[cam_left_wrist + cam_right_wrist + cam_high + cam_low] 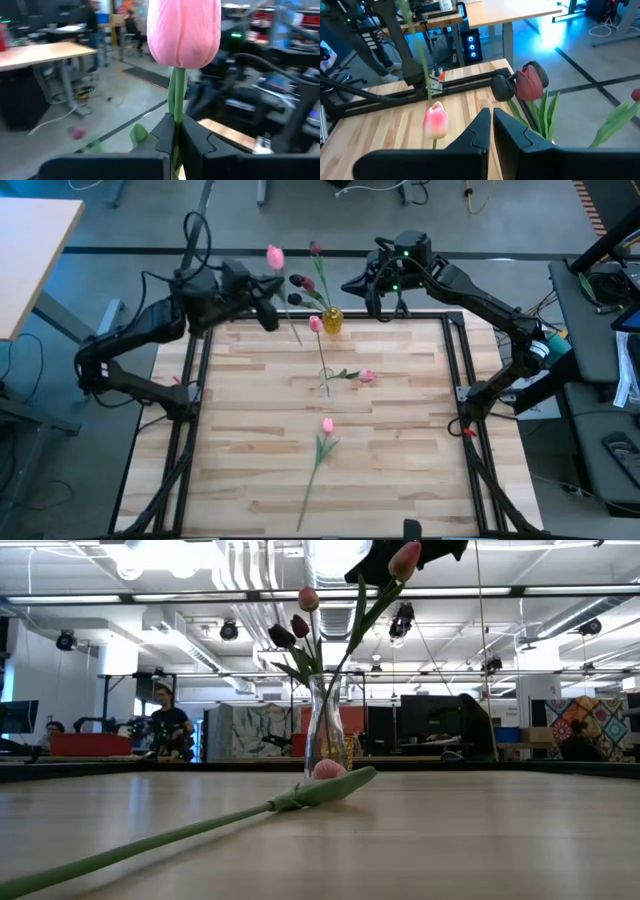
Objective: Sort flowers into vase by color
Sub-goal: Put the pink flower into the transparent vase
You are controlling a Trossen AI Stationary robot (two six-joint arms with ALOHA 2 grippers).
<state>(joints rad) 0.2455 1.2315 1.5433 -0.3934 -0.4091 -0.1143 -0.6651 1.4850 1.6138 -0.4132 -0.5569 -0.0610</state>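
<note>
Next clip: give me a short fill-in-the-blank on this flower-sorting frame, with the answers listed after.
1. The left end effector is shut on the stem of a ____ tulip.
2. The yellow vase holds flowers with dark ____ heads.
3. The right end effector holds ____.
4. The pink tulip nearest the table's front edge is ____ on the wood.

Answers: pink; maroon; nothing; lying

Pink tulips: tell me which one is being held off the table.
The pink tulip by the table's far edge: the left gripper pinches its stem between its fingers. The other pink ones lie on the table or stand in vases.
</note>
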